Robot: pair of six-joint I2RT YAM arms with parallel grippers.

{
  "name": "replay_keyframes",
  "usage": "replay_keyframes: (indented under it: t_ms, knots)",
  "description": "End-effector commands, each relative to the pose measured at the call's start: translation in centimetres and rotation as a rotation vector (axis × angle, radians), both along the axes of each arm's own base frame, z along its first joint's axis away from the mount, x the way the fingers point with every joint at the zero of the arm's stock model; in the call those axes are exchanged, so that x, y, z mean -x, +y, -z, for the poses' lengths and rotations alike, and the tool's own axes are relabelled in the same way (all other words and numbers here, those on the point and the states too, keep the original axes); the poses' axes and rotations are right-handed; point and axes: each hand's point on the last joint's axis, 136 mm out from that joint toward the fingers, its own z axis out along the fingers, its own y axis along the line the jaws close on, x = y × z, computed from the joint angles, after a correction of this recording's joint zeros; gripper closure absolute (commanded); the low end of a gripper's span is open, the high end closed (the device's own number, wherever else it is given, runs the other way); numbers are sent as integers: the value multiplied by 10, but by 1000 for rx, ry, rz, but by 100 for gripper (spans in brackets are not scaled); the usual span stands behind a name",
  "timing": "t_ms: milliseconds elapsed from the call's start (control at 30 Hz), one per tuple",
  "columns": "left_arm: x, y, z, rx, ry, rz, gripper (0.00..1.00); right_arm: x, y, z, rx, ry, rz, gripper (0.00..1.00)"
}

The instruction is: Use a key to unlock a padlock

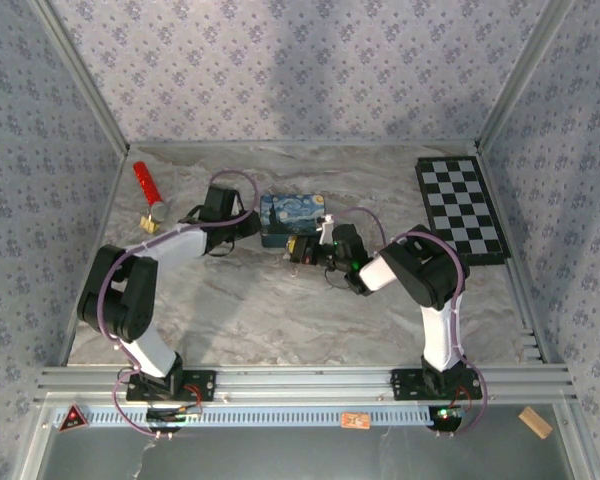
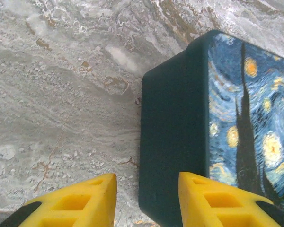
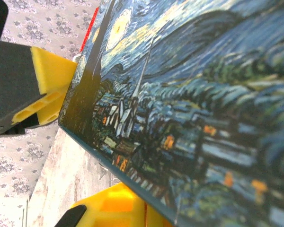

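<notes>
Marble worktop [image 1: 280,310], blue tin [image 2: 173,142]; my left end effector [image 2: 147,189] apart, right end effector [image 3: 114,208] together; unlocking, I judge, not done.

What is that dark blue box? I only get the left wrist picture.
Observer: A painted tin. From above, the right end effector sits by its near edge.
Operator: Is it open?
Observer: No, the right wrist view shows its fingers shut.
Operator: Anything else around?
Observer: A chessboard lies off to the tin's right.
</notes>
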Motion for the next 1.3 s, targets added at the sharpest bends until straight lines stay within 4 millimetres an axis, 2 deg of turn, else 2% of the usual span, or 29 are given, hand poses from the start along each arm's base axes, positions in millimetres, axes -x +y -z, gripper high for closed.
replay_keyframes:
  t_ms: [0, 67, 167, 500, 633, 800, 1100, 1267]
  knots:
    - [14, 2, 11, -16, 44, -21, 62, 8, -11, 19, -23, 146, 52, 92]
    - [14, 4, 12, -19, 44, -28, 62, 10, -9, 19, -23, 149, 42, 84]
    - [13, 4, 12, -22, 42, -32, 62, 13, -9, 22, -8, 148, 38, 80]
    - [14, 3, 14, -24, 51, -23, 63, 19, -12, 30, 29, 151, 27, 83]
    - [14, 1, 14, -17, 52, -18, 64, 18, -5, 23, 2, 136, 5, 83]
    - [16, 0, 16, -11, 59, -16, 64, 13, 0, 15, 1, 99, -9, 77]
    - [21, -6, 16, 7, 64, -10, 65, 5, 5, 31, 63, 111, -3, 70]
    - [24, -4, 16, 3, 65, -16, 65, 6, 5, 33, 71, 111, -3, 79]
